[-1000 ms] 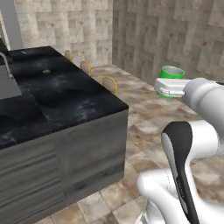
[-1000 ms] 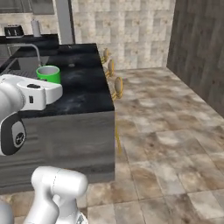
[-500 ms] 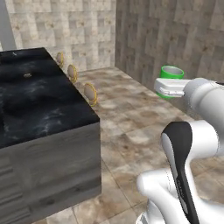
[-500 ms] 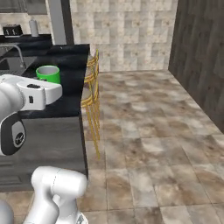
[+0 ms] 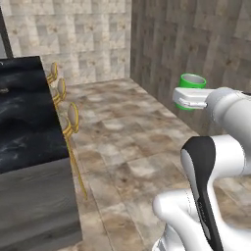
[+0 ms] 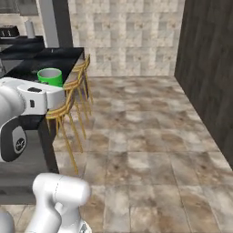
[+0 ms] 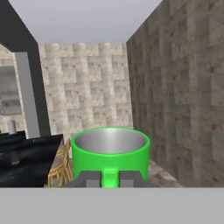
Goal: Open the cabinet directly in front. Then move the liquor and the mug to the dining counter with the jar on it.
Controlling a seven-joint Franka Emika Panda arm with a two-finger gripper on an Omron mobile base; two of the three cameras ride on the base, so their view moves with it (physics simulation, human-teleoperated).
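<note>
Tiled floor beside dining worktop (image 5: pixel 29 122); jaws clamped on mug (image 7: pixel 110 151) handle. Rigid, light, likely slick; keep upright, grip at handle.

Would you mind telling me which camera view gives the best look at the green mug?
The hand view shows the mug best: it is close and central, with its rim, pale inside and handle between the shut gripper fingertips. In the left base view the mug is small, behind the hand. In the right base view only its upper part shows.

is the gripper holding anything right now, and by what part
Yes: the gripper is shut on the green mug, pinching its handle on the near side; the mug is upright.
</note>
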